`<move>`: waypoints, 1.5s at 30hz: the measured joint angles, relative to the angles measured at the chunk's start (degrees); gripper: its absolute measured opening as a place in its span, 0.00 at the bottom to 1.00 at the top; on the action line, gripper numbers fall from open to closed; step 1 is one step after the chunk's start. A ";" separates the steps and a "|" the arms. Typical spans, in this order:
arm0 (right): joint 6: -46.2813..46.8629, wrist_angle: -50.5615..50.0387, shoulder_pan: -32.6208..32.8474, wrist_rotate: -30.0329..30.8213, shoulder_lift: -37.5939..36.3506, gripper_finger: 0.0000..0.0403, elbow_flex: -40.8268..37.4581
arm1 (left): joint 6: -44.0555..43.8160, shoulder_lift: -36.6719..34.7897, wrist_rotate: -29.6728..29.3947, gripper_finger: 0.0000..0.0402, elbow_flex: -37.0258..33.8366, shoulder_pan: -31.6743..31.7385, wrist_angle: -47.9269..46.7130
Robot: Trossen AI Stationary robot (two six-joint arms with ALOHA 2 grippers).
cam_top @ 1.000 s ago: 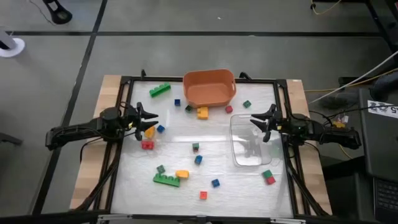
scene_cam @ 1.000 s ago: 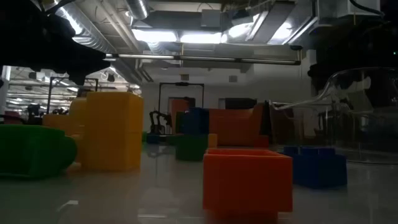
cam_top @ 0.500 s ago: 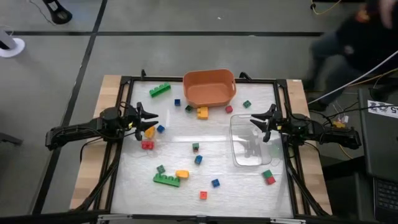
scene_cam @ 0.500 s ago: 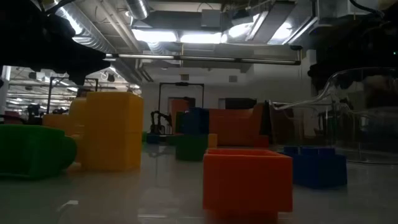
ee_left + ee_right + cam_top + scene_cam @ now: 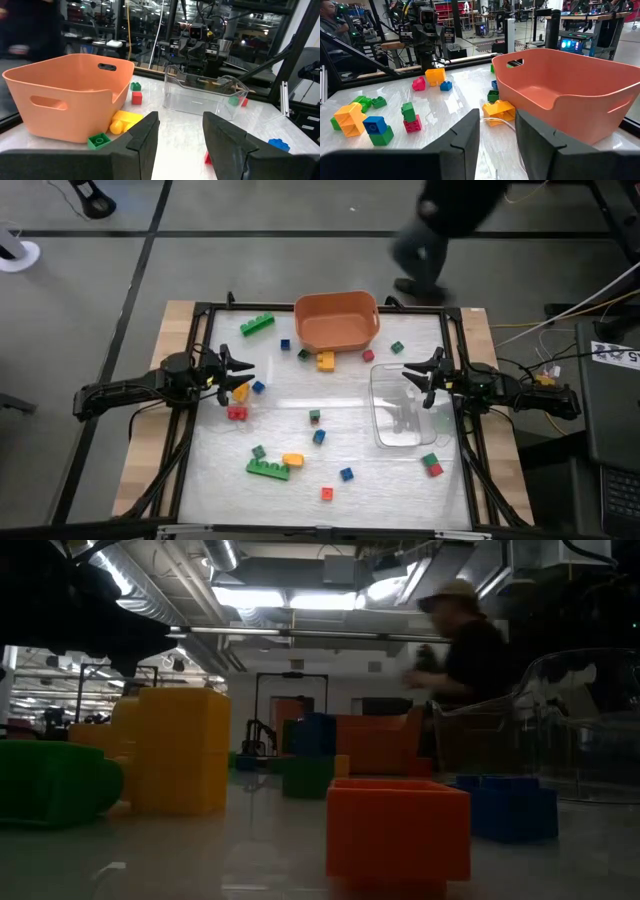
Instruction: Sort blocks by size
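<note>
Jaws of both grippers parted, empty, unmoved; blocks (image 5: 268, 468) unshifted; person (image 5: 465, 650) newly behind the table

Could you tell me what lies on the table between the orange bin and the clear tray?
In the high view, a small red block lies between the orange bin and the clear tray; a green block sits slightly aside.

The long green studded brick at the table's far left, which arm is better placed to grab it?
Probably the left. The left gripper hovers open on that side, nearer the long green studded brick; the right gripper sits across the table beside the clear plastic tray.
</note>
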 joint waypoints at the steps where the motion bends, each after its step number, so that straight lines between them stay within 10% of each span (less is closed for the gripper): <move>1: 0.00 0.00 0.00 0.00 -0.01 0.31 0.00 | 0.00 -0.01 0.00 0.36 0.00 0.00 0.00; 32: -1.16 9.99 0.00 9.82 0.00 0.32 -0.07 | -2.23 -0.02 0.00 0.36 0.00 -0.01 0.00; 45: -3.06 7.90 -0.04 21.06 8.97 0.65 10.85 | -2.25 -0.02 -0.17 0.36 0.00 -0.02 0.00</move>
